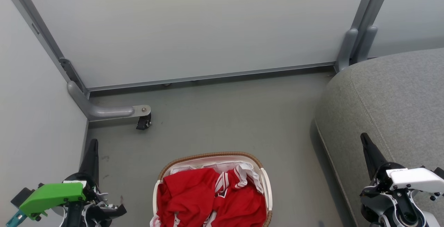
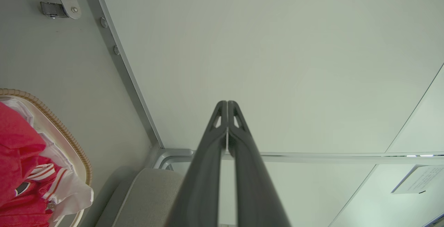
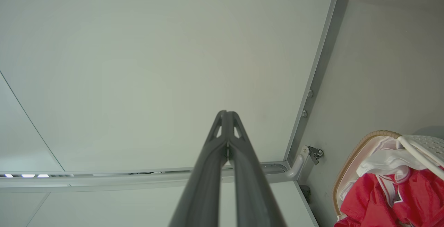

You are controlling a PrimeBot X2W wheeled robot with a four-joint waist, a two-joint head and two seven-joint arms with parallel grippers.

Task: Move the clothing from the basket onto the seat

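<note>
Red clothing (image 1: pixel 208 199) with white striped trim lies bunched in the white basket (image 1: pixel 265 185) with a brown woven rim, on the floor at the bottom middle of the head view. The grey seat (image 1: pixel 392 95) rises at the right. My left gripper (image 1: pixel 93 143) stands shut at the lower left, left of the basket and empty. My right gripper (image 1: pixel 365 138) stands shut at the lower right, in front of the seat's edge, empty too. The left wrist view has the left gripper (image 2: pixel 227 104) with the clothing (image 2: pixel 17 164), basket (image 2: pixel 66 133) and seat (image 2: pixel 145 199). In the right wrist view are the right gripper (image 3: pixel 226 113), clothing (image 3: pixel 399 199) and basket (image 3: pixel 360 143).
Pale partition panels (image 1: pixel 190 29) close off the back and left. A grey panel foot with a black caster (image 1: pixel 143 121) juts onto the floor at the left. Bare grey floor (image 1: pixel 236 116) lies between the basket, the panels and the seat.
</note>
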